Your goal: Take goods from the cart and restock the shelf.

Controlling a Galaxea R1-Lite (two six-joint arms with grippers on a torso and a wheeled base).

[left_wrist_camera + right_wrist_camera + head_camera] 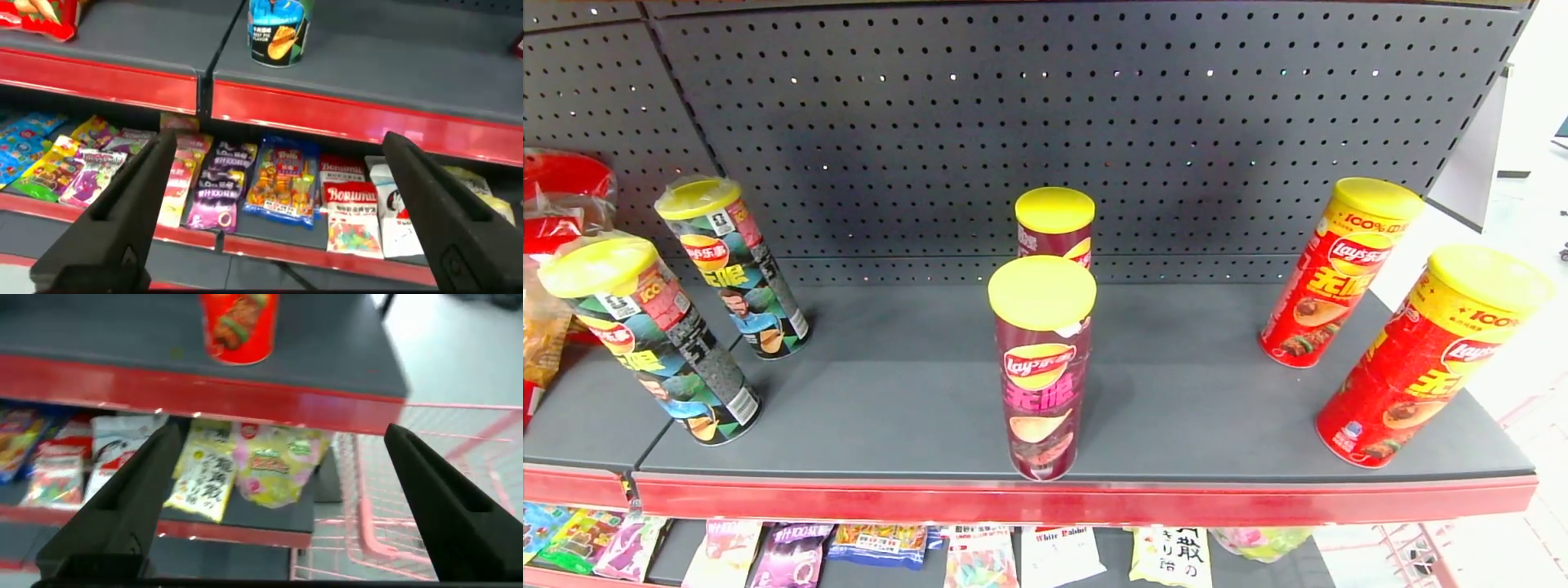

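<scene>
Left pincer (278, 143): fingers apart, empty; snack bags (278, 184) just ahead, blue can (279, 33) on the shelf (327, 110) above.
Right pincer (283, 431): fingers apart, empty; red can (239, 327) ahead and above, cart (425, 506) to its right.
Handling: cans are probably light, stiff and smooth; grip mid-body, below the lid.

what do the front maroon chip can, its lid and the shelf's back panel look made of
Front maroon chip can: likely cardboard tube with a glossy printed wrap, judging by its sheen. Lid: yellow plastic, smooth, slightly matte. Back panel: probably painted sheet metal, matte dark grey, punched with regular holes.
</scene>
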